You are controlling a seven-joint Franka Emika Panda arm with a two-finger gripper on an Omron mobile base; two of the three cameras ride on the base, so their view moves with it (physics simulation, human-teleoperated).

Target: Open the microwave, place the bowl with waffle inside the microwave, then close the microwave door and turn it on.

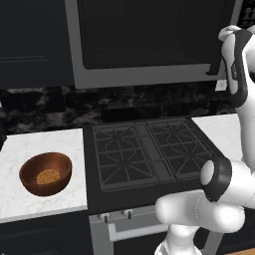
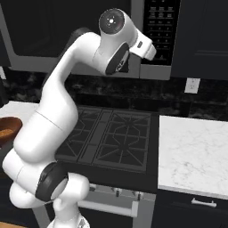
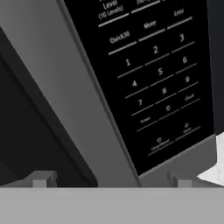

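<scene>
The microwave (image 1: 99, 77) hangs above the stove, its microwave door (image 1: 144, 35) shut flat against the frame. A reddish-brown bowl (image 1: 46, 173) sits on the left counter, and the waffle (image 1: 48, 177) lies inside it. The bowl's edge (image 2: 8, 129) also peeks in at the left of the right base view. My gripper (image 3: 110, 179) is open and empty, raised close to the microwave's right side. Its fingertips (image 3: 41, 178) straddle the grey strip between the door's dark window and the black button panel (image 3: 153, 78). The hand (image 2: 144, 46) sits in front of the panel (image 2: 162, 26).
A black gas cooktop (image 1: 149, 149) lies directly below the microwave, with an oven handle (image 1: 134, 230) at its front. White marble counters flank it on the left (image 1: 30, 144) and right (image 2: 196, 151). A wall outlet (image 2: 192, 84) and dark cabinets (image 1: 30, 45) surround the microwave.
</scene>
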